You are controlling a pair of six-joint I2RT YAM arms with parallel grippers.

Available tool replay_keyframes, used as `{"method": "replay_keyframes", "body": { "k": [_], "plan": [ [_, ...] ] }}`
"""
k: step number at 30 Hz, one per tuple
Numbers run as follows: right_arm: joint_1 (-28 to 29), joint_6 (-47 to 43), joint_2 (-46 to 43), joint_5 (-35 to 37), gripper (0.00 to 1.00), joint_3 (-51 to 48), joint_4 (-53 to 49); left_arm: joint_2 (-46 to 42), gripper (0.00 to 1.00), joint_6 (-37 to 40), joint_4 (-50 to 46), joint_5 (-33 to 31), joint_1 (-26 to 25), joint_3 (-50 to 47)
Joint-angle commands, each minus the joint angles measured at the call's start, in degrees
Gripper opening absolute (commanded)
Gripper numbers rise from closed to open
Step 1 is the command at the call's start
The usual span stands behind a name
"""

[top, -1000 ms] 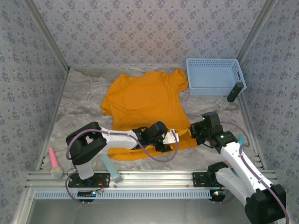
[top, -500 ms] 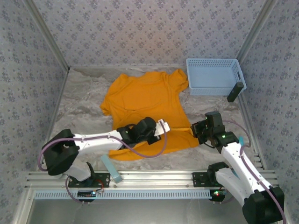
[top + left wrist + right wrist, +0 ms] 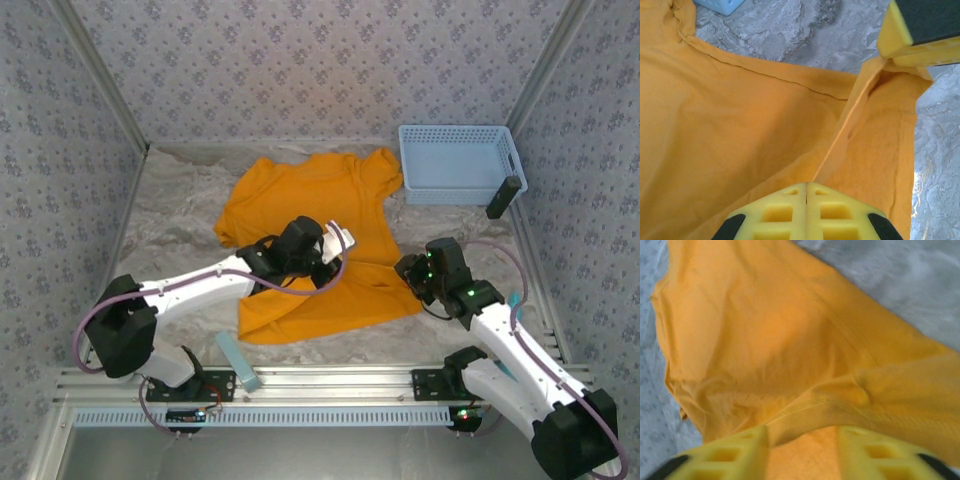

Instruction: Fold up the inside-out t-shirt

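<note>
The inside-out t-shirt (image 3: 300, 200) lay flat on the table (image 3: 170, 225), its body ahead of and beneath both my tools. My left gripper (image 3: 806, 200) was pressed together on a raised ridge of cloth near the hem, evidently to carry that edge over. My right gripper (image 3: 800, 455), at the hem's corner, stood spread with cloth across the gap; I judged it either letting go or re-seating. The basket (image 3: 455, 160) stood well beyond it.

You won't find any readable text, label or number here, not on the orange-yellow cotton t-shirt (image 3: 310, 200) or the light blue plastic basket (image 3: 458, 128).
</note>
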Motion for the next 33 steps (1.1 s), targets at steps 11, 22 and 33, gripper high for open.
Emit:
{"method": "replay_keyframes", "body": {
  "k": [11,22,33],
  "plan": [
    [22.7,-58.5,6.0,-9.2,0.59,-5.6,26.2,4.8,0.00,-8.7,3.4,12.9,6.3,1.8],
    [29.0,-64.3,35.6,5.1,0.68,-3.8,49.8,4.7,0.00,-10.5,2.9,18.1,13.6,2.0],
    [25.2,-60.3,44.2,7.0,0.63,-1.3,56.7,11.4,0.55,-11.7,12.2,22.4,18.4,-2.5]
  ]
}}
